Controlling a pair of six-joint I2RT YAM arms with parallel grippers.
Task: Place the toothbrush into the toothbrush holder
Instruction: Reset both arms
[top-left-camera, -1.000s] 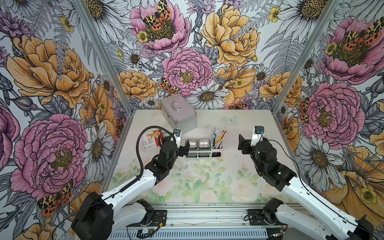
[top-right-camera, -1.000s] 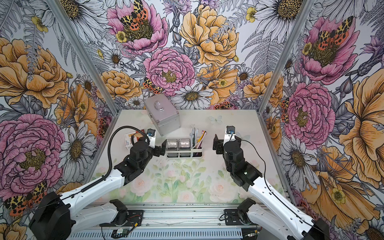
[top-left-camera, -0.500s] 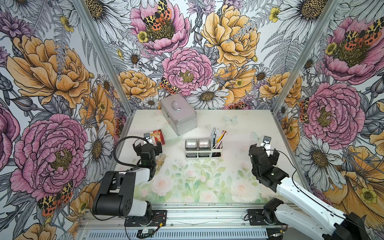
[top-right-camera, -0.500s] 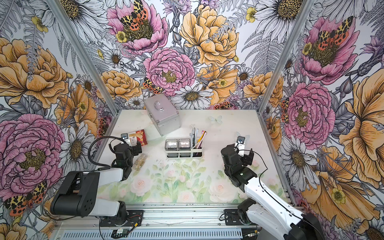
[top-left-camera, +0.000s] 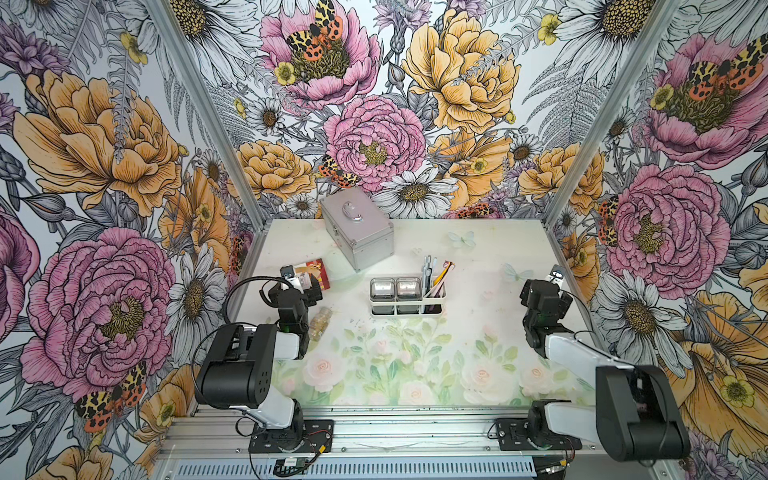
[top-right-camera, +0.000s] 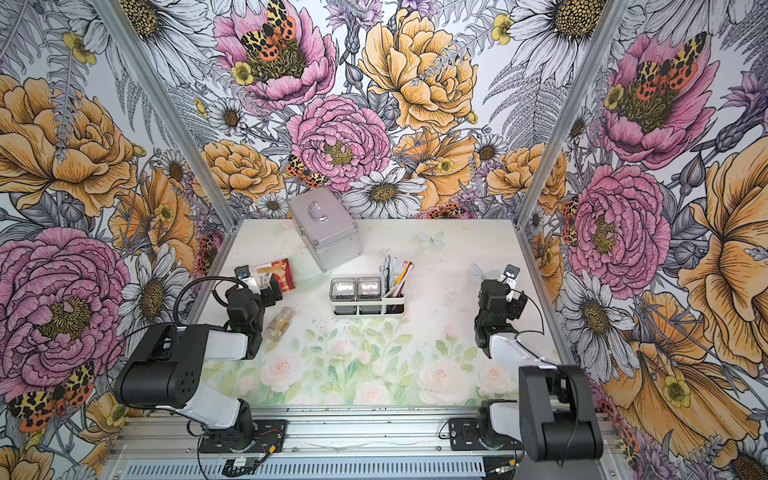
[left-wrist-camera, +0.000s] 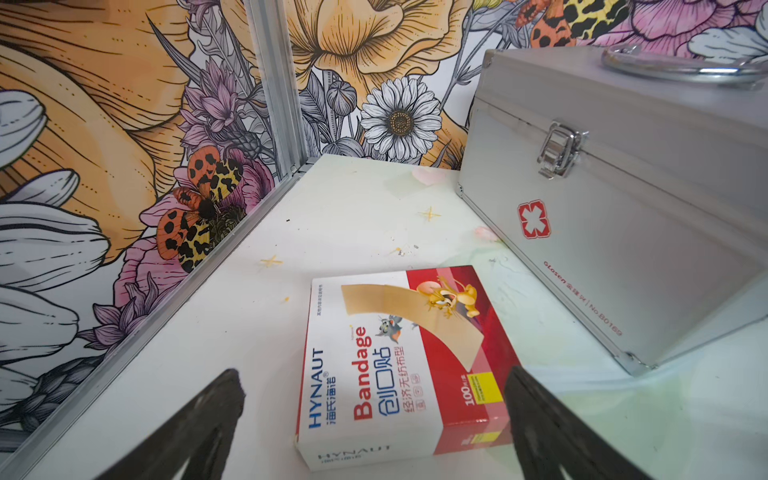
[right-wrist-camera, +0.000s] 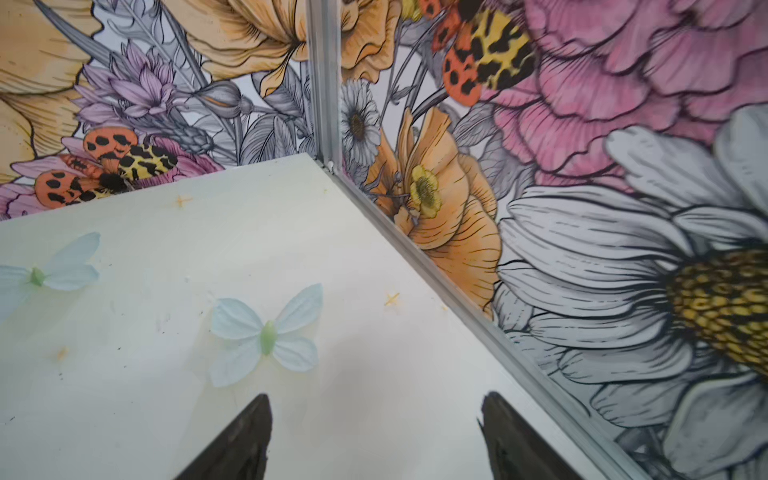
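With the toothbrush (top-left-camera: 439, 279) leaning in the white end compartment of the toothbrush holder (top-left-camera: 407, 312) at the middle of the desk (top-left-camera: 478, 340), I judged the job done, so my left fingers (left-wrist-camera: 208, 415) and right fingers (right-wrist-camera: 245, 436) hung wide and empty near opposite desk edges, clear of it.

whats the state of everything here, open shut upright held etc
toothbrush holder, upright, brushes in its white end compartment
toothbrushes, standing, leaning in the holder, none held
silver case, shut, latch fastened
bandage box, closed, lying flat
small bottle, lying on its side
left gripper, open, empty
right gripper, open, empty
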